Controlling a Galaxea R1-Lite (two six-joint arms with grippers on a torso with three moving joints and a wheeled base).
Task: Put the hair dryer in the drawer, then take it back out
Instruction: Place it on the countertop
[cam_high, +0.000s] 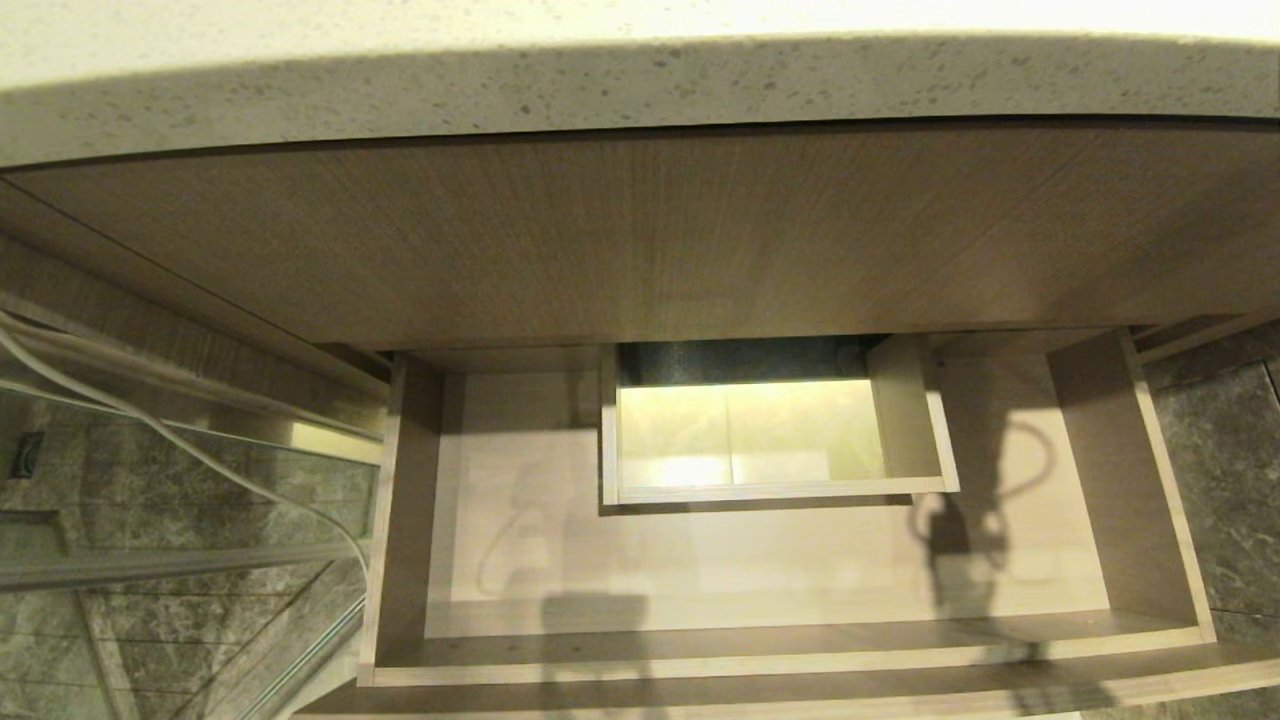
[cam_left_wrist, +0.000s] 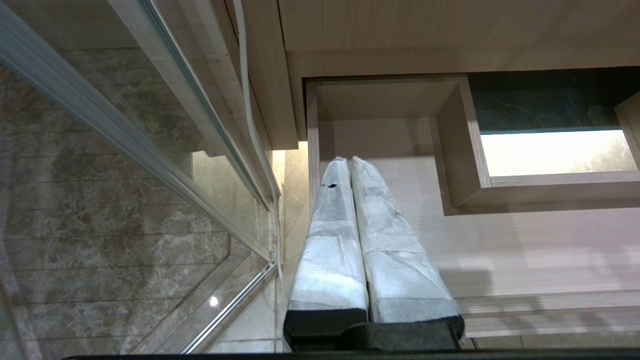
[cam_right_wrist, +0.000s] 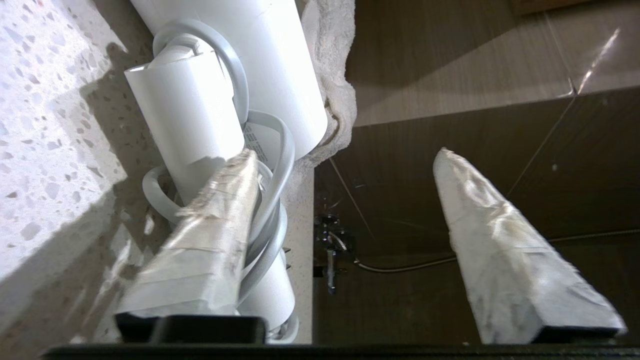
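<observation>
The right gripper (cam_right_wrist: 345, 155) stands wide open, holding nothing, beside the dryer (cam_right_wrist: 225, 100) lying on the speckled counter (cam_right_wrist: 45, 125), barrel running along one finger; the drawer (cam_high: 780, 640) is empty.

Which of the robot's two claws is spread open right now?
The right gripper: its fingers stand wide apart beside the hair dryer on the counter. The left gripper has its fingers pressed together.
</observation>
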